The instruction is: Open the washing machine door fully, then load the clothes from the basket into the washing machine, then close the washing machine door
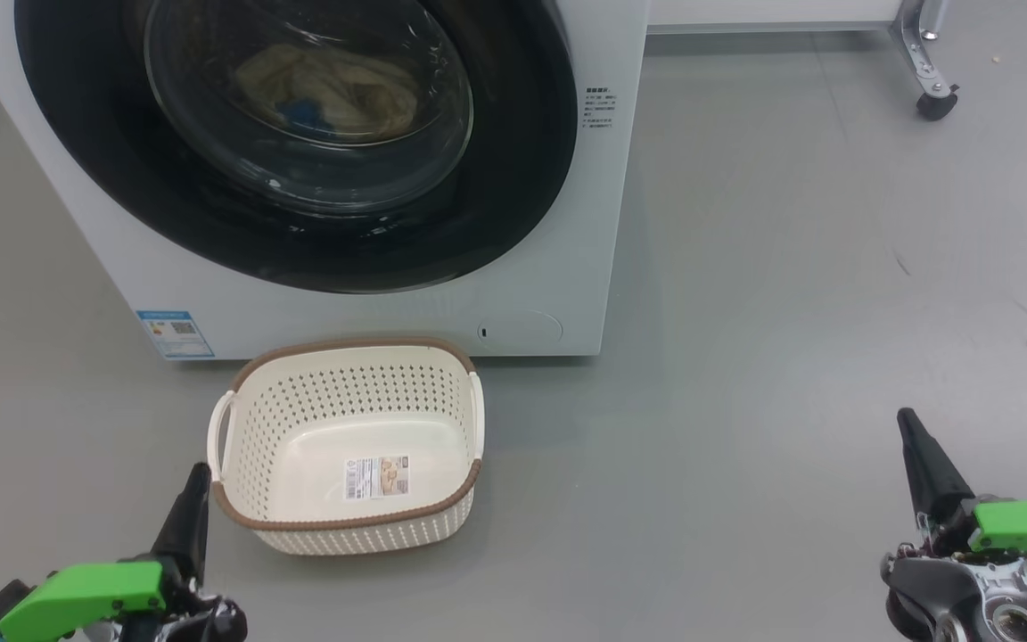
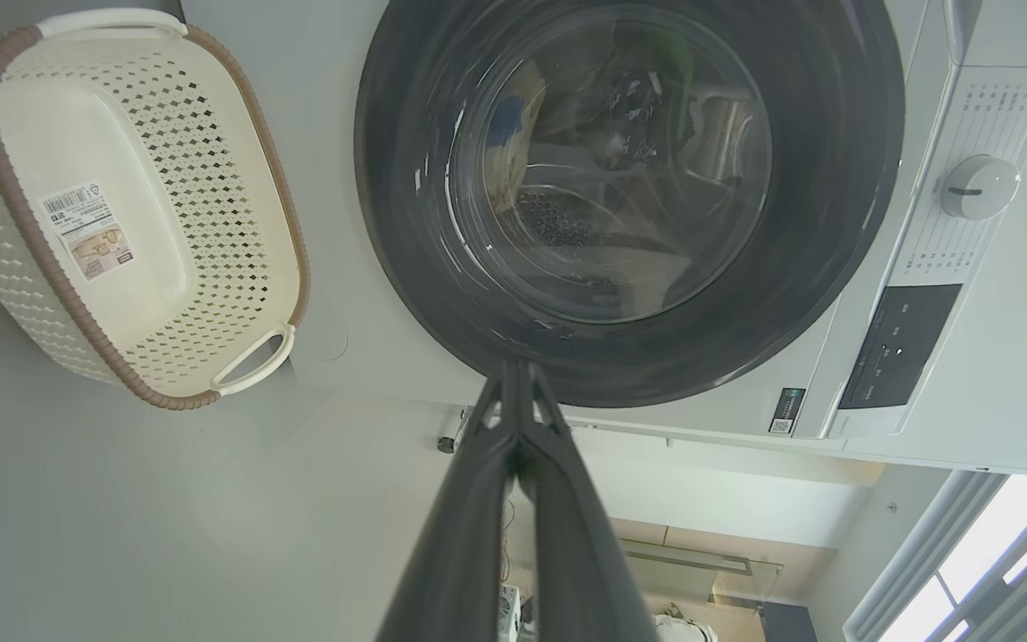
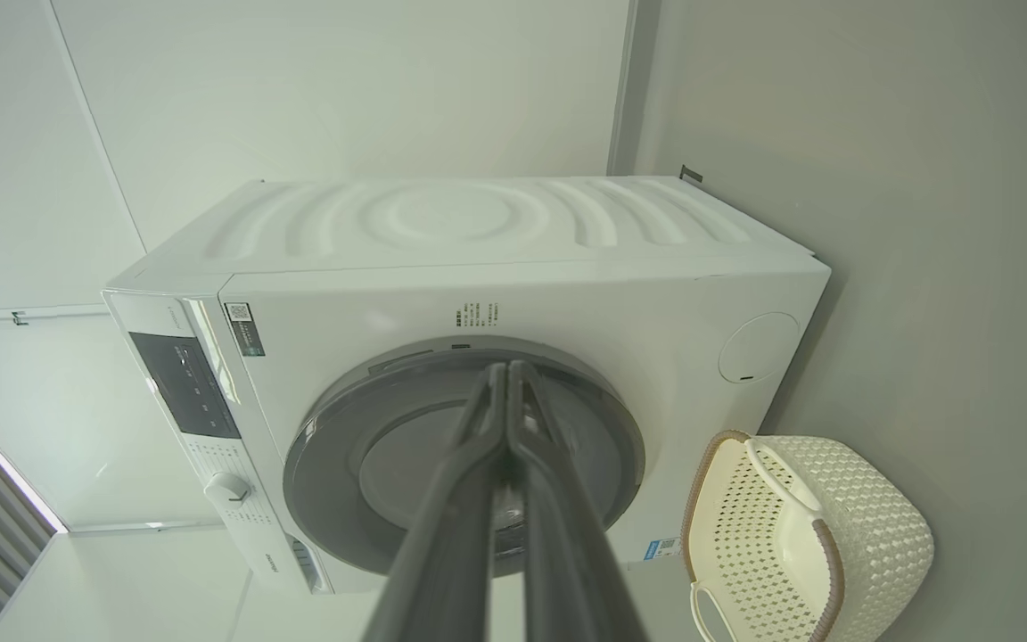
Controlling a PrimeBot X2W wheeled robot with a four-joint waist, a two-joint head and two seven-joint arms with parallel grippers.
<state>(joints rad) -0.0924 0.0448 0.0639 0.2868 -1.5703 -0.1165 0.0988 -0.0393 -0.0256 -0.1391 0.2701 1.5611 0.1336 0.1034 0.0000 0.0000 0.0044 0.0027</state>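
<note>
Black glossy rim, clear bulging glass: the washing machine door (image 1: 299,178) sits closed, flush against the front of the washing machine (image 1: 567,223). Through the glass I see the clothes (image 1: 335,89) lying low in the drum, a cream-yellow bundle with 1 blue patch at its lower left. Prints on the fabric are too dim to make out.

White front panel below the door carries a blue energy sticker (image 1: 175,333) at its lower left corner and a small round hatch (image 1: 520,328) toward its lower right. From the left wrist view I also get the dial (image 2: 977,185) and the dark control panel (image 2: 901,343) along the machine's top strip.

The basket (image 1: 344,397) stands upright on the grey floor (image 1: 745,357), just in front of the machine's bottom edge, below the door and left of the hatch. Brown woven-look rim, white handles on 2 sides, perforated walls. Its bare bottom shows, with a label (image 1: 377,477) lying on it.

Left gripper (image 1: 200,477): raised at the near left, tip well above the basket's level, not touching as far as I can tell. Its 2 fingers are pressed together; the left wrist view shows them (image 2: 478,499) meeting at the tip with nothing between.

Right gripper (image 1: 908,423): raised at the near right, well apart from basket and machine, over open floor. Fingers (image 3: 464,499) likewise closed on each other in the right wrist view, pointing at the door.

Far right, beyond the machine: 1 black caster (image 1: 934,105) on a metal leg.
</note>
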